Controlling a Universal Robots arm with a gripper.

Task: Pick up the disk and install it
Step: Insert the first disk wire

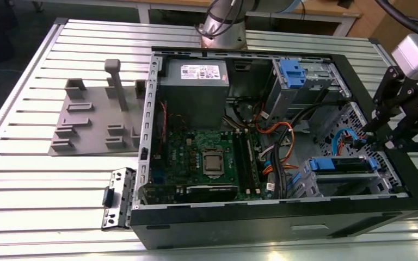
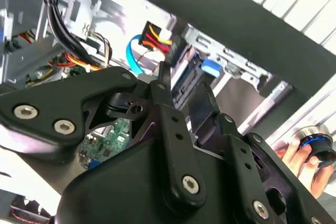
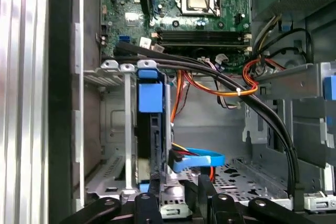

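**A:** How many disks do you count?

**B:** One. The disk [image 1: 339,165] sits in the drive bay of the open case [image 1: 282,223], near the corner towards the exterior view's right. Its blue frame shows along the top. In the first wrist view it stands edge-on in the bay's metal rails.

**A:** And the other blue piece?

**B:** That is a single blue tab [image 1: 290,70] on the second bay, further back. So there are two bays and one disk.

**A:** Where is the hand?

**B:** The hand [image 1: 387,138] hangs over the case's wall on the exterior view's right, just beside the disk's bay. It is part open; whether it touches the disk I cannot tell.

**A:** What else is in the case?

**B:** One grey box [image 1: 194,81] with a white sticker, one green board [image 1: 202,157] and one blue flat cable [image 3: 197,158] by the disk.

**A:** And on the counter?

**B:** The slatted counter [image 1: 42,217] carries one grey fixture plate [image 1: 96,117] beside the case, and one silver-grey bracket [image 1: 118,198] against the case's front corner. In the second wrist view, a person's fingers [image 2: 287,154] hold one round knob [image 2: 315,144] with a blue ring.
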